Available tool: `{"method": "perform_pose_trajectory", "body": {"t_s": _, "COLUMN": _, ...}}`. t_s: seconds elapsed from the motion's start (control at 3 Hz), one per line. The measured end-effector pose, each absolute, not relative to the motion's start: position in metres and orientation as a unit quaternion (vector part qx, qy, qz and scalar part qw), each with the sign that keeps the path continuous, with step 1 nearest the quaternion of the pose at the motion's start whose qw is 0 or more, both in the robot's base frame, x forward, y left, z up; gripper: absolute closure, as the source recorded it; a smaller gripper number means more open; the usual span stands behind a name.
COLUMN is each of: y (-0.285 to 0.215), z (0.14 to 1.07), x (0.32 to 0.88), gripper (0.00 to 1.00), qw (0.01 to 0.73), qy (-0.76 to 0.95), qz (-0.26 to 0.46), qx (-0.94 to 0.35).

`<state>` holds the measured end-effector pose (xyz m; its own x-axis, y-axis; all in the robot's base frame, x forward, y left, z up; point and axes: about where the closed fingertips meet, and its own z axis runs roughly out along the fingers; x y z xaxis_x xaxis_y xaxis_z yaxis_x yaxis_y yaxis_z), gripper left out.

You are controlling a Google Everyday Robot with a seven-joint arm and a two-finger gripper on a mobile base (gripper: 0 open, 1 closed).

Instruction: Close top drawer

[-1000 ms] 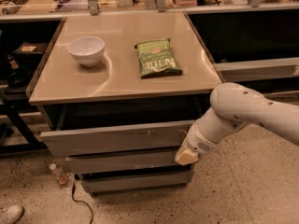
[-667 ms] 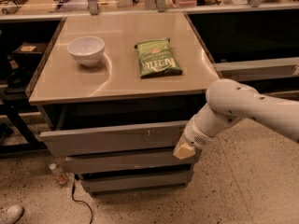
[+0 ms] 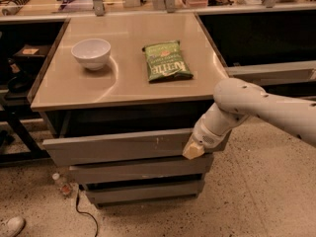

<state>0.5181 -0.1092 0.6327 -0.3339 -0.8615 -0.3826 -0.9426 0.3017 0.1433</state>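
The top drawer (image 3: pixel 118 147) is a wide grey drawer under the beige table top, pulled out toward me, with small white scuffs on its flat front. My gripper (image 3: pixel 193 150) is at the right end of that front panel, its pale yellowish tip against or just in front of the panel. The white arm (image 3: pixel 256 107) reaches in from the right and hides the drawer's right corner. Two narrower grey drawer fronts (image 3: pixel 140 169) sit below it.
A white bowl (image 3: pixel 91 53) and a green chip bag (image 3: pixel 167 61) lie on the table top (image 3: pixel 123 83). A small bottle (image 3: pixel 61 184) and a black cable (image 3: pixel 81 209) lie on the speckled floor at the left. A shoe (image 3: pixel 10 226) shows bottom left. Dark shelving stands both sides.
The gripper and arm have shifted slightly left and forward toward the top drawer's front. The drawer still stands open by about the same amount.
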Motion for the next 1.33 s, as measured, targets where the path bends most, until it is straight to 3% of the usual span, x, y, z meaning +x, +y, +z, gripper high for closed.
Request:
{"method": "perform_pose_trajectory", "body": {"t_s": 0.33, "y": -0.109, "z": 0.6328, "x": 0.5186, "gripper": 0.81, "qw": 0.118, "qy": 0.798, "qz": 0.173, "qx": -0.565}}
{"method": "perform_pose_trajectory", "body": {"t_s": 1.33, "y": -0.109, "z": 0.6328, "x": 0.5185, "gripper": 0.12, "qw": 0.118, "qy": 0.798, "qz": 0.173, "qx": -0.565}}
